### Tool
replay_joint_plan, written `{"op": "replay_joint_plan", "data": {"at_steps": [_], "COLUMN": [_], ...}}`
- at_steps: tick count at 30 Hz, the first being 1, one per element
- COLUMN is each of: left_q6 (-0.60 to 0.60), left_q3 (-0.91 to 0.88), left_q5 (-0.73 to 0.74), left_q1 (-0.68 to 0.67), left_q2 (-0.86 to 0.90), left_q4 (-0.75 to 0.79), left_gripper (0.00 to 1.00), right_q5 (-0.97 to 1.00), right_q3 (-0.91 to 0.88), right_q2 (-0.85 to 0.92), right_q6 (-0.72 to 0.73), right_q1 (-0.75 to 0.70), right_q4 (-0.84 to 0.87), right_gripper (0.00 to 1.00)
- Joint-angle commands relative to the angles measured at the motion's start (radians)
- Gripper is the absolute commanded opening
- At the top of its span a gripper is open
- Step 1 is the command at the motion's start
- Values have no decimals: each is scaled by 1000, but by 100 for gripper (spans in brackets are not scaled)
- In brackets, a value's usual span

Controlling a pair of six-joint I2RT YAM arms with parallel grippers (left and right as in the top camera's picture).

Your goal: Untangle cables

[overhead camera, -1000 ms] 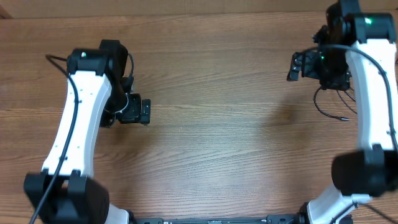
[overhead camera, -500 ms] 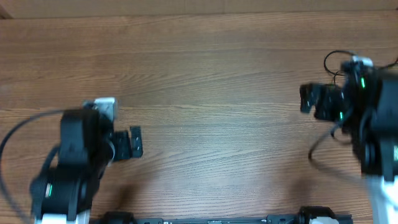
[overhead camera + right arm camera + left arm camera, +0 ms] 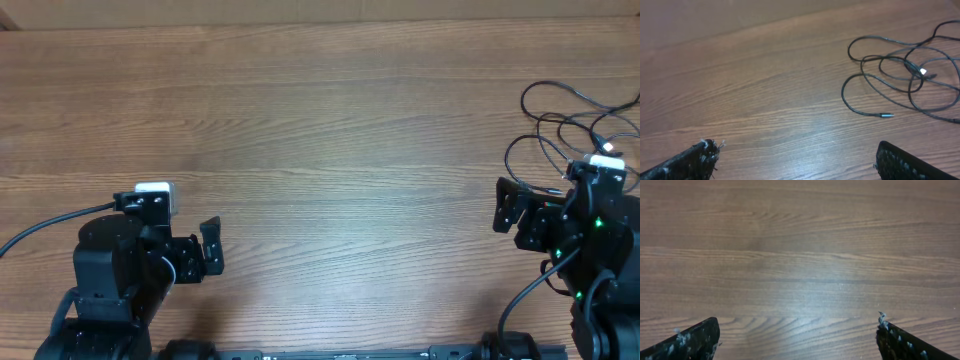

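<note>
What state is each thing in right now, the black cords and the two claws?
cables: a loose tangle of overlapping loops lying on the table, not held.
left gripper: open, holding nothing.
right gripper: open, holding nothing, apart from the cables.

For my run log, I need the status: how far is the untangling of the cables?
Done: nothing visible; the cables lie in crossing loops on the table, with one plug end free. In hand: nothing; the left gripper and the right gripper are open, empty and apart from the cables. Left: the whole untangling.
</note>
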Motion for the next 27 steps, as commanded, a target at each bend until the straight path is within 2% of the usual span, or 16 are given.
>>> {"op": "replay_joint_plan", "data": {"at_steps": [1, 17, 22, 26, 27], "left_q6": [-7, -7, -7, -7, -7], "left_q3": [-11, -11, -11, -11, -11], "left_q5": [1, 0, 1, 1, 1], "left_q1": [-2, -2, -2, -2, -2], "left_q2": [6, 6, 6, 6, 6], "left_q4": [-8, -8, -8, -8, -8], "left_gripper": [100, 100, 100, 100, 100], "right_q5": [13, 13, 51, 58, 58], "right_q3": [-6, -8, -9, -22, -55], "right_q2": [-1, -1, -18, -69, -110], "right_q6": [2, 1, -11, -26, -26], "right_q1": [-4, -4, -3, 1, 1], "right_q4": [-3, -2, -56, -4, 65], "right_gripper": [100, 100, 100, 100, 100]}}
